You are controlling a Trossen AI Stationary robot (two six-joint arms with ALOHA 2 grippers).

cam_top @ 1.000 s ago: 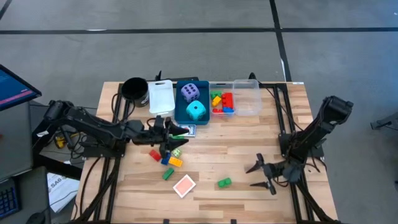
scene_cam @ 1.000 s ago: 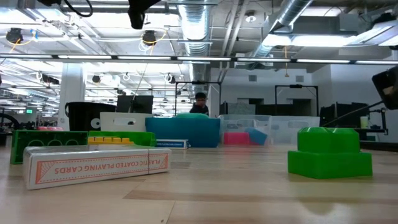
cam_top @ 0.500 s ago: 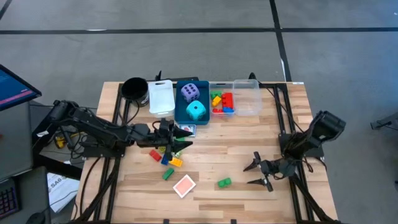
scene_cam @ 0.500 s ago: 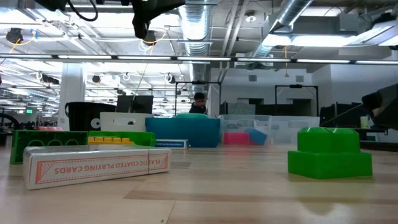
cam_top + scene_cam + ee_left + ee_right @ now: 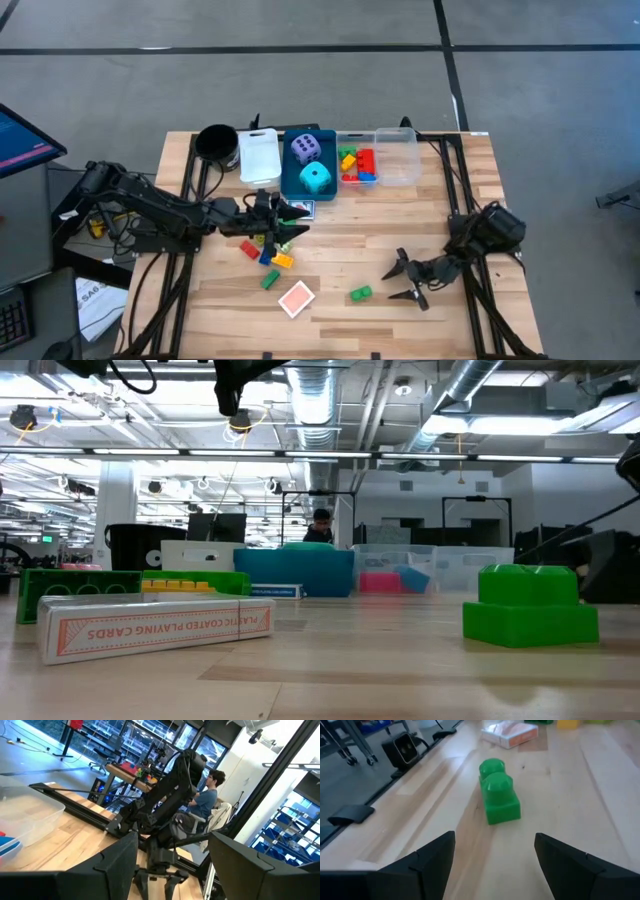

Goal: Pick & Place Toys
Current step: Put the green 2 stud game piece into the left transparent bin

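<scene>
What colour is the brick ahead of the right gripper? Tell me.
Green; the brick shows best in the right wrist view.

At the table's point(image 5: 440, 200) twelve o'clock edge stand, from eleven toward one, a black cup point(image 5: 215, 142), white bin point(image 5: 259, 154), blue bin point(image 5: 290, 177) and clear bin point(image 5: 400, 160). A person point(image 5: 207, 795) sits beyond.

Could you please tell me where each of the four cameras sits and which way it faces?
High view: above the table, looking down at a slant; both arms show, left claw, right claw.
Low view: at table-top height, looking level across to the bins; an arm hangs in from the top.
Left wrist view: on the left arm, facing the right arm across the table; own fingers low.
Right wrist view: on the right arm, facing the green brick; open claw.
Shared: that brick shows in the high, low and right wrist views.
</scene>
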